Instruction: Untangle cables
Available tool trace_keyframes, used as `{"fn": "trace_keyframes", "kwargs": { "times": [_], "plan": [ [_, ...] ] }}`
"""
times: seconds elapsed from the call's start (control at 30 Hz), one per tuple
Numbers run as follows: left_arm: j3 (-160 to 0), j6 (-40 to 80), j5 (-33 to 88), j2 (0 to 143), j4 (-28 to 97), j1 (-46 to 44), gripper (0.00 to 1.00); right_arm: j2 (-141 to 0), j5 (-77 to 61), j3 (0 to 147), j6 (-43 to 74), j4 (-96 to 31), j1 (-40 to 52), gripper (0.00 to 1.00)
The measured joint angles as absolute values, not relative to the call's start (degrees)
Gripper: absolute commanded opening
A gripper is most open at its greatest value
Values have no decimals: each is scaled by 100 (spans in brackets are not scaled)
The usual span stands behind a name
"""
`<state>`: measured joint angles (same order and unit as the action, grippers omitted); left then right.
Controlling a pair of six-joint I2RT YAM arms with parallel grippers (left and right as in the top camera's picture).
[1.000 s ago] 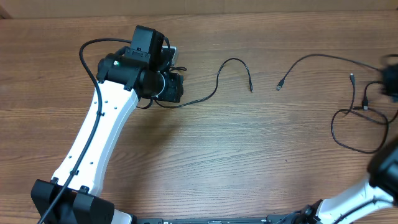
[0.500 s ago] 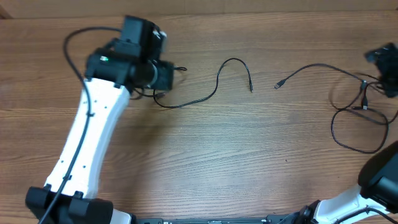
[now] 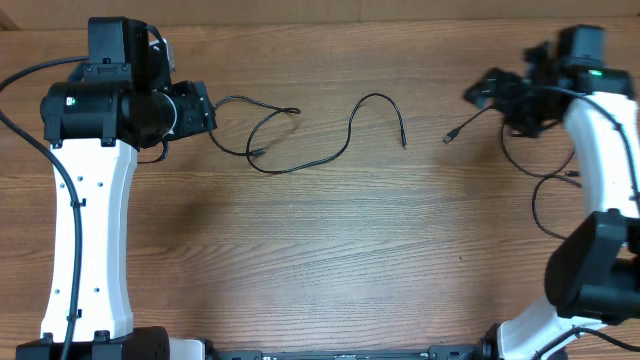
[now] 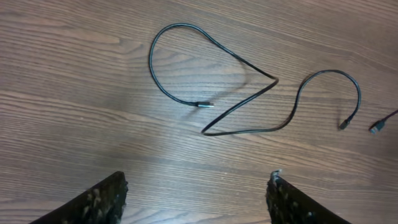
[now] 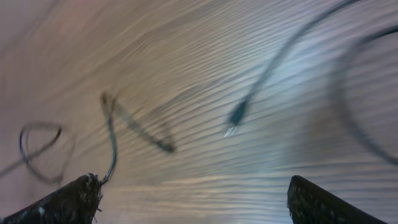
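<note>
Wooden table point(image 3: 330, 260) bears black cables point(image 4: 239, 132); left fingers point(image 4: 99, 199) and right fingers point(image 5: 62, 202) spread, holding nothing.

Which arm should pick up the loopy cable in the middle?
Right. The left fingers, open, are high above the table; the right fingers are lower, moving toward that cable.

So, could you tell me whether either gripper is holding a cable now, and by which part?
Nothing is held. The left gripper is open, the cable before it lying loose; the right gripper is open too, though that view is blurred.
</note>
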<state>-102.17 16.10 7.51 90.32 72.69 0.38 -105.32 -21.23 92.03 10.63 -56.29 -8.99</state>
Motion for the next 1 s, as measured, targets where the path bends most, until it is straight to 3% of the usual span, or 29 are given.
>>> {"fn": "trace_keyframes", "kwargs": {
  "times": [0.23,0.3,0.47,0.63,0.83,1.0],
  "plan": [
    [-10217,1619,602,9032,7391,38,72,-10558,-2073,9054,543,-5621,716,94],
    [-10217,1623,379,9032,7443,38,72,-10589,-2073,9032,478,-5496,1157,98],
    [-10217,1872,-314,9032,7588,86,74,-10648,-1986,9015,720,-4449,2497,100],
    [-10217,2121,-543,9032,7671,233,75,-10798,-1911,9006,2307,-3326,3236,100],
    [-10217,2237,-539,9032,7682,268,75,-11371,-1896,8976,5072,-2123,3570,100],
    [-10217,2239,-517,9032,7784,268,75,-11865,-1863,8978,5992,-1238,3577,96]
  ]
}}
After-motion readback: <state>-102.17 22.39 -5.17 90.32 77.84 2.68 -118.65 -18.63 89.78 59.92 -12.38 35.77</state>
